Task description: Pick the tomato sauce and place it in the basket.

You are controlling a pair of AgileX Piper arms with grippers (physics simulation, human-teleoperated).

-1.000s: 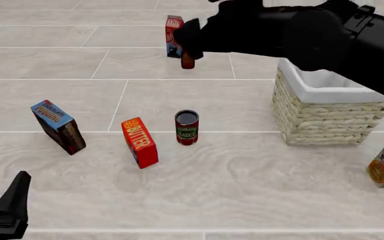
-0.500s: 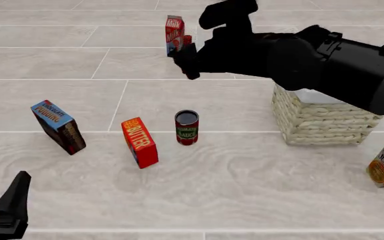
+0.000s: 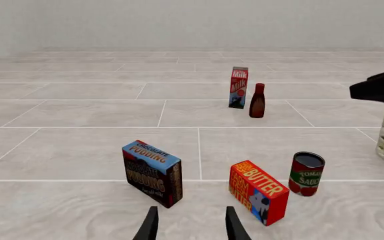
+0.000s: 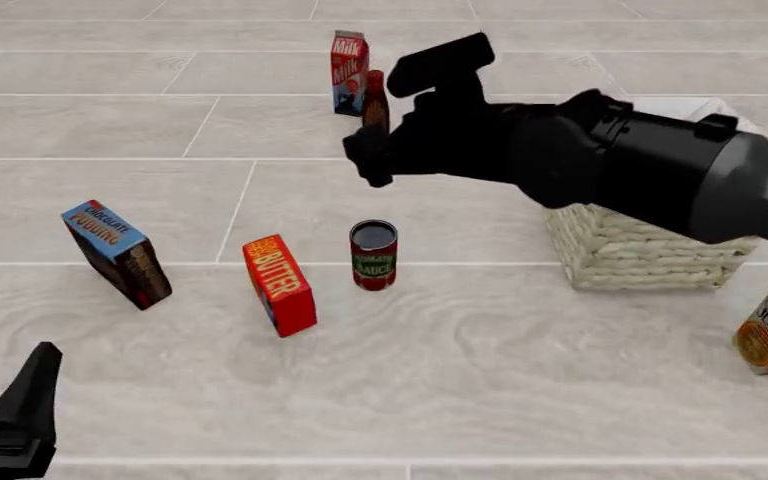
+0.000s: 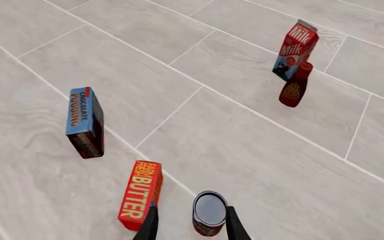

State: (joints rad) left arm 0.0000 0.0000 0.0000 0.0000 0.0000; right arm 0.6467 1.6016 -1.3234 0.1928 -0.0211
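Front view, tomato sauce (image 4: 373,256) upright, top up

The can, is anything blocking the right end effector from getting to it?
No. The right end effector is open above the can, with only air between them. The butter box stands beside it, apart.
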